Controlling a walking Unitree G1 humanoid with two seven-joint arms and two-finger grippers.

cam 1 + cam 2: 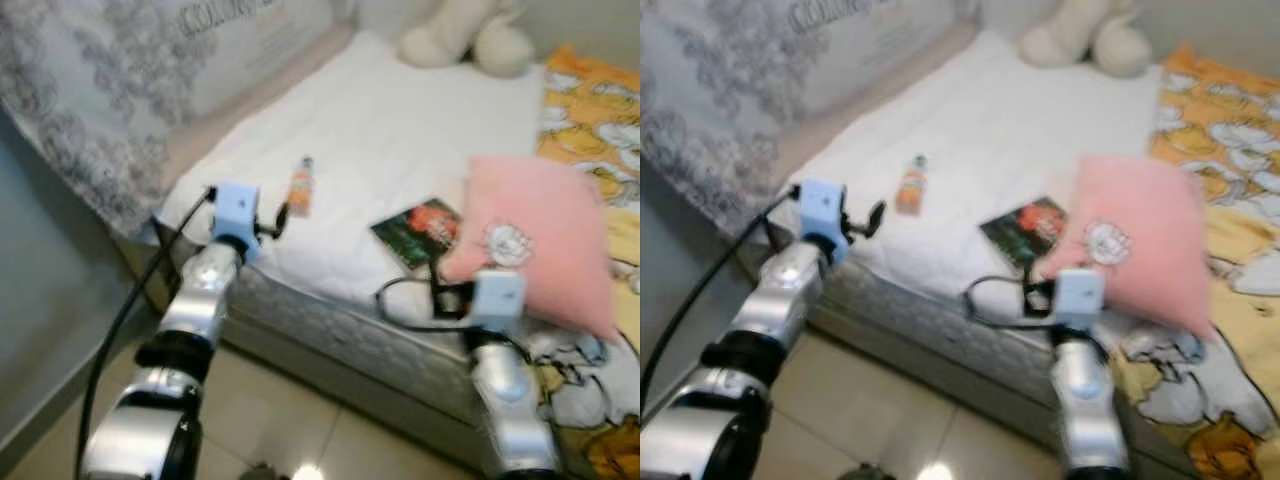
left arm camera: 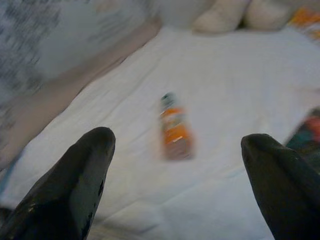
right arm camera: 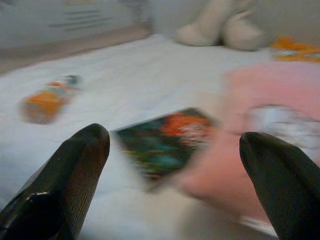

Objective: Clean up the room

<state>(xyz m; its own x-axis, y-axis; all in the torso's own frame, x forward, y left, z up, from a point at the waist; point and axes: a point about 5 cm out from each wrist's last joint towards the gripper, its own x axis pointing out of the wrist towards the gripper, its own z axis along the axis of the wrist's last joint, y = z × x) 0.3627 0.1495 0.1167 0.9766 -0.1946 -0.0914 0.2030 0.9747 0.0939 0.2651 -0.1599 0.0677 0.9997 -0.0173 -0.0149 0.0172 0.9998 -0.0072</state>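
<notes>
A small orange bottle (image 1: 300, 187) lies on the white bed sheet (image 1: 400, 130). My left gripper (image 1: 275, 222) is open at the bed's near left corner, a short way in front of the bottle (image 2: 174, 129). A dark picture book (image 1: 420, 230) lies flat beside a pink pillow (image 1: 545, 240) with a flower patch. My right gripper (image 3: 175, 165) is open at the bed's front edge, just short of the book (image 3: 165, 142) and the pillow (image 3: 260, 135).
A cream plush toy (image 1: 470, 35) sits at the head of the bed. A yellow patterned blanket (image 1: 600, 120) covers the bed's right side. A grey patterned cover (image 1: 90, 110) hangs at the left. Pale floor tiles (image 1: 290, 430) lie below the bed's front edge.
</notes>
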